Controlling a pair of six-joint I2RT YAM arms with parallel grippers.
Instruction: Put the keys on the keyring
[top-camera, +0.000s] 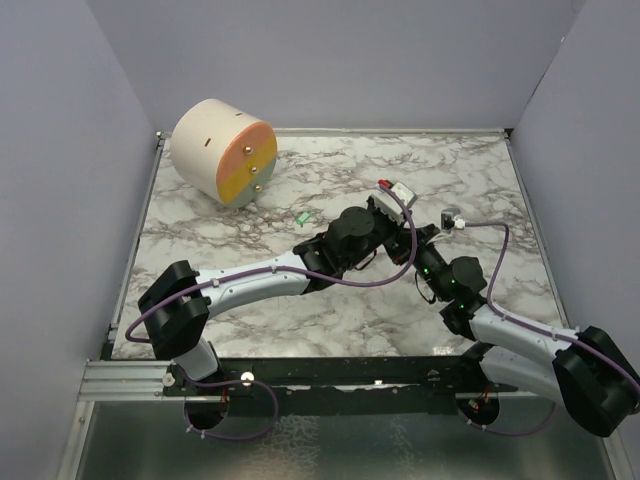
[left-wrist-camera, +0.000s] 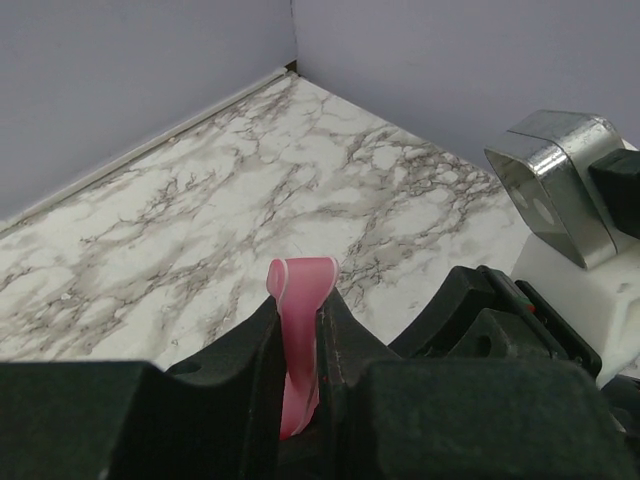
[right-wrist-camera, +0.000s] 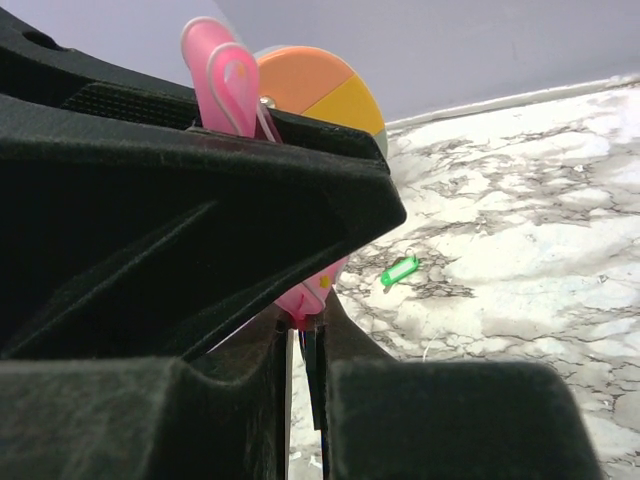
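Pink strip of the keyring (left-wrist-camera: 302, 290) stands upright between the 2 fingers of the left gripper (left-wrist-camera: 300, 340), which is closed tight on it; its folded top pokes out above the fingertips. From the right wrist, the same strip rises over the left gripper's black body, and its lower end hangs down to the slit of the right gripper (right-wrist-camera: 300, 350). Those jaws are drawn narrow, almost together, with something thin and dark in the gap. I cannot tell whether they actually pinch the strip or the ring. The ring itself is too small and too hidden to make out for certain.

Seen from above, both arms reach in and meet right of the table's (top-camera: 220, 250) middle, with their grippers touching or nearly so. The green key (top-camera: 300, 216) lies flat on the marble, apart from both grippers, to the left of the left wrist. It sits between the arms and a cream cylinder (top-camera: 224, 152) that lies on its side near the far left corner, its orange and yellow face turned toward the key. From the right wrist, the key (right-wrist-camera: 400, 270) shows beyond the fingers, on bare marble.
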